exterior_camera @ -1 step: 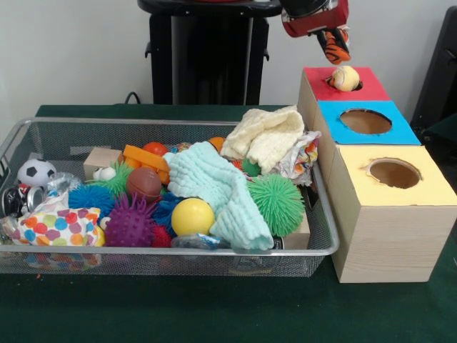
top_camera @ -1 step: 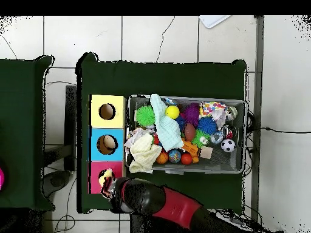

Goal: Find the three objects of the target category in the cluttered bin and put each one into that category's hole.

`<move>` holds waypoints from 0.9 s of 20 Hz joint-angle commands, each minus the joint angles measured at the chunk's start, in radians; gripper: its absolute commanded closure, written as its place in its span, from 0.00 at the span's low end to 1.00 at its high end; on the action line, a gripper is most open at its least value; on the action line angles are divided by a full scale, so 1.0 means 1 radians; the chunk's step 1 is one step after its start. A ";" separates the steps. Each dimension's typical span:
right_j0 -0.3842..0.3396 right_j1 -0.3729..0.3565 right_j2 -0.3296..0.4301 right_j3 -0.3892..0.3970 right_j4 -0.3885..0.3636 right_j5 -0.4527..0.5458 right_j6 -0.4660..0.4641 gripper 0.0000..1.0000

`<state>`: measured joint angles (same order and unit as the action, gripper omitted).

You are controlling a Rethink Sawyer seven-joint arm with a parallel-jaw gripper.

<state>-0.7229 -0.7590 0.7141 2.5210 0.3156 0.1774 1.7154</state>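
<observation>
Fingers [exterior_camera @ -1 step: 335, 44] at upper right of front view, just above cream ball [exterior_camera @ -1 step: 345, 78]; whether spread or closed, cannot tell. Ball sits in hole of red-topped box [exterior_camera @ -1 step: 371, 86]. Wire bin [exterior_camera @ -1 step: 325, 236] at left, cluttered.

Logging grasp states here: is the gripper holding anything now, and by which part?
Nothing is held: the gripper hangs apart above the pale yellow ball, which rests in the red-topped box's hole.

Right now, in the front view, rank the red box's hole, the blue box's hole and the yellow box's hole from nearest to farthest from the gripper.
From the gripper:
1. Red box's hole, directly below, a pale ball sitting in it.
2. Blue box's hole, middle box.
3. Yellow box's hole, box closest to camera.
</observation>
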 commanded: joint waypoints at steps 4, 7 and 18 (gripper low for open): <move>-0.003 0.026 0.036 -0.132 0.063 -0.023 0.231 1.00; 0.003 0.042 0.025 -0.138 0.056 -0.045 0.228 1.00; 0.023 0.122 0.028 -0.158 0.038 -0.161 0.250 1.00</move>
<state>-0.7151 -0.6976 0.7157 2.5085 0.3160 0.1225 1.7154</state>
